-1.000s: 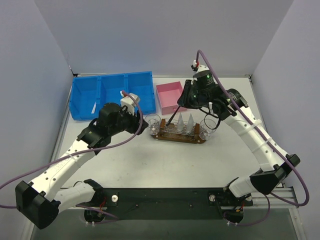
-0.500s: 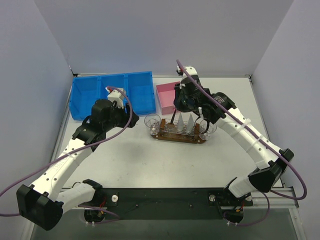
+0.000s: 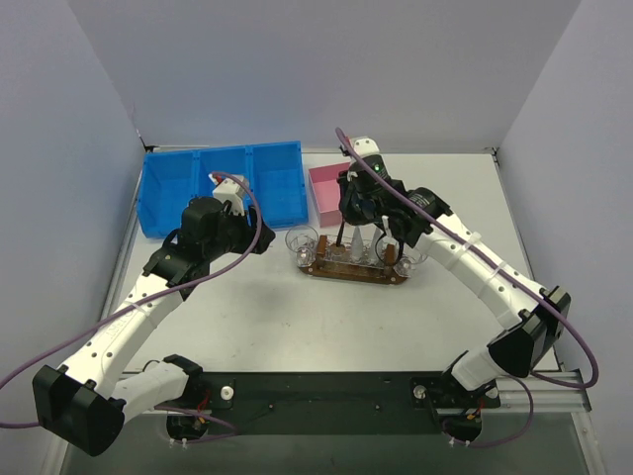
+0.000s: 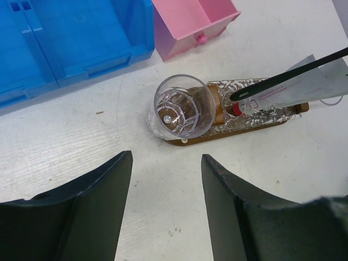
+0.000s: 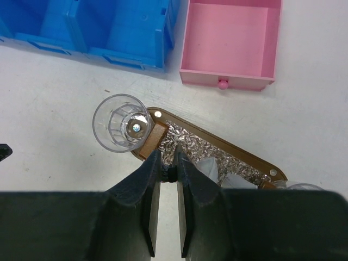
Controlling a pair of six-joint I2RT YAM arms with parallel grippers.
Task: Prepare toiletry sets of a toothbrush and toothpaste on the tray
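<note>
The dark wooden tray (image 3: 348,272) lies mid-table with a clear cup (image 3: 302,242) at its left end and another clear cup (image 3: 413,255) at its right end. Two white toothpaste tubes (image 3: 364,247) stand on its foil-lined middle. My right gripper (image 3: 343,228) hovers over the tray's left half, shut on a thin black toothbrush (image 5: 172,174). The left cup (image 5: 120,122) is empty and sits just left of the fingers. My left gripper (image 4: 166,157) is open and empty, left of the tray. Its view shows the cup (image 4: 182,106), a red-capped tube (image 4: 293,89) and the toothbrush (image 4: 288,76).
A blue compartmented bin (image 3: 220,185) stands at the back left. A pink square box (image 3: 333,191) sits just behind the tray, under the right arm. Both also show in the right wrist view, bin (image 5: 87,27) and box (image 5: 231,41).
My right gripper has moved left and down over the tray with the toothbrush. My left gripper has drawn back left, away from the left cup, then stayed still.
</note>
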